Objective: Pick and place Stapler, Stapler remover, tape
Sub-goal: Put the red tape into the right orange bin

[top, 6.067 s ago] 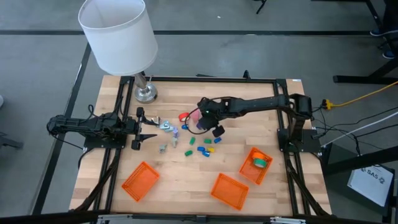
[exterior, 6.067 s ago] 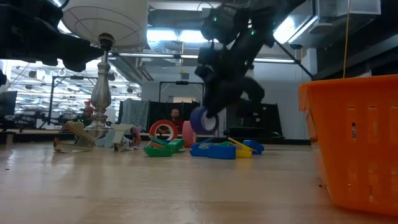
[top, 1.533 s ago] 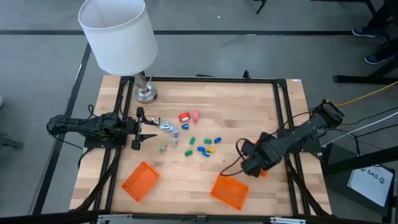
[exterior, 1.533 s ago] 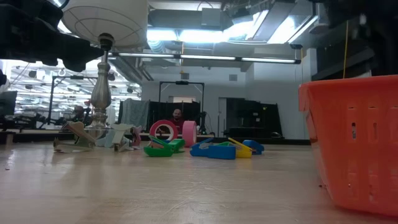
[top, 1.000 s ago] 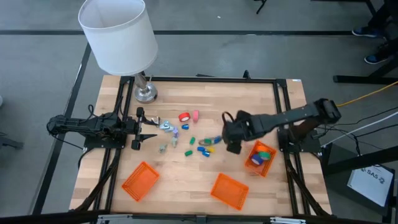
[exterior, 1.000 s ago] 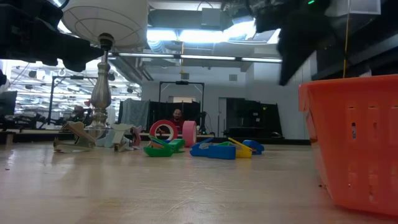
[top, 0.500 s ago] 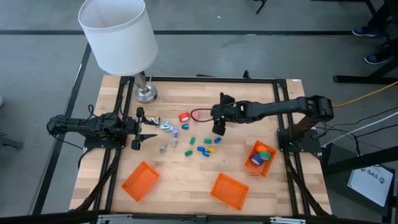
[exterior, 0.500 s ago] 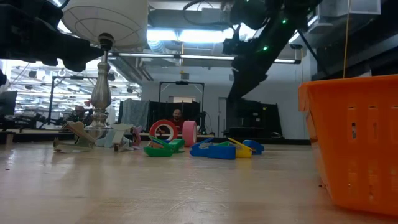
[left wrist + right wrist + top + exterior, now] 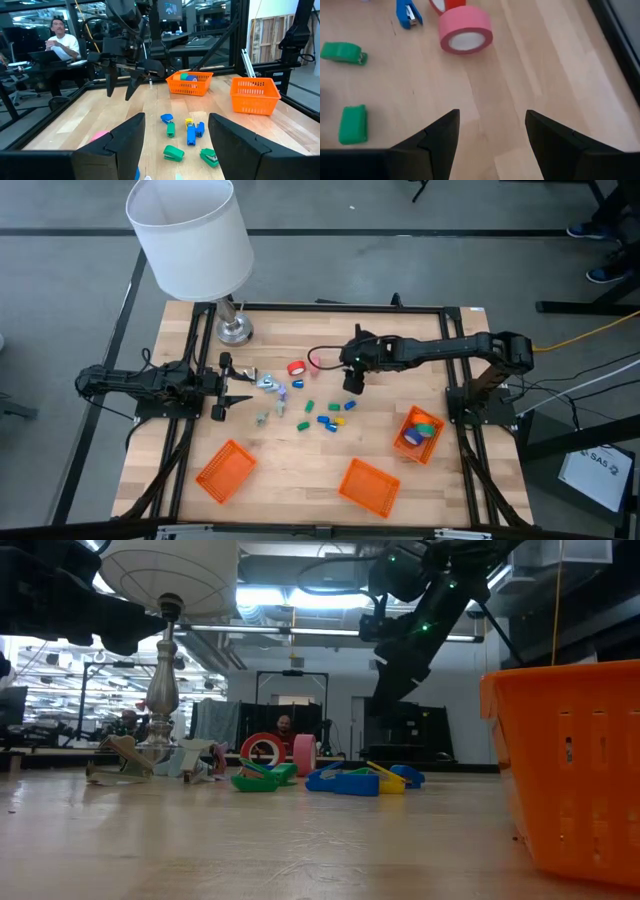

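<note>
Pink tape roll is seen lying on the light wooden table, near the far edge, touching or just beside a red tape roll. Right gripper is held above the table just beside the rolls, fingers partly open, nothing gripped. Small green staplers and blue ones are scattered mid-table. An orange slotted plastic basket at the right holds what are probably green and blue rolls. Left gripper is parked at the left edge, jaws partly open, empty.
</note>
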{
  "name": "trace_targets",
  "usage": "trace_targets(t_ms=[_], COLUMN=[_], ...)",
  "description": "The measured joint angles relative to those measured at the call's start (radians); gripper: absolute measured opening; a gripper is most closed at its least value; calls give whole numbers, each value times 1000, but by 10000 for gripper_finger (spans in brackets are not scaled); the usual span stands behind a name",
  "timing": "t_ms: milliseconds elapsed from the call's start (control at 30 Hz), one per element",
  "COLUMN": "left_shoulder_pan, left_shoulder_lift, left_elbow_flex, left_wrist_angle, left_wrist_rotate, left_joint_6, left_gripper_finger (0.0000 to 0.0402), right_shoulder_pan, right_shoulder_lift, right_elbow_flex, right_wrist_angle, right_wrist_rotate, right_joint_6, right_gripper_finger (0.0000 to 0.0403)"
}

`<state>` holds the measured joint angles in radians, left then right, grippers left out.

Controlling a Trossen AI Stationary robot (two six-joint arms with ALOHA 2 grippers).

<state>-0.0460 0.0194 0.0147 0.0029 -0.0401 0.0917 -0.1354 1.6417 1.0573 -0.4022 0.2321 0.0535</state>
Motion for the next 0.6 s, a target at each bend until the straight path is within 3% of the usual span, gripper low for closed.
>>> trace_targets(t_ms=[300,600], left_shoulder_pan=[0,0], left_shoulder_lift=[0,0], left_elbow_flex=[0,0], left_wrist_angle=[0,0], left_wrist_rotate=[0,0], left_joint_6=[0,0], left_gripper_finger=[217,216], right_shoulder_pan=[32,49], right_shoulder_lift=[0,74], right_elbow_flex=[0,1], right_wrist_angle=[37,137], right_wrist_rotate=[3,-47], right_joint_6=[118,108], right_gripper_finger=[232,232])
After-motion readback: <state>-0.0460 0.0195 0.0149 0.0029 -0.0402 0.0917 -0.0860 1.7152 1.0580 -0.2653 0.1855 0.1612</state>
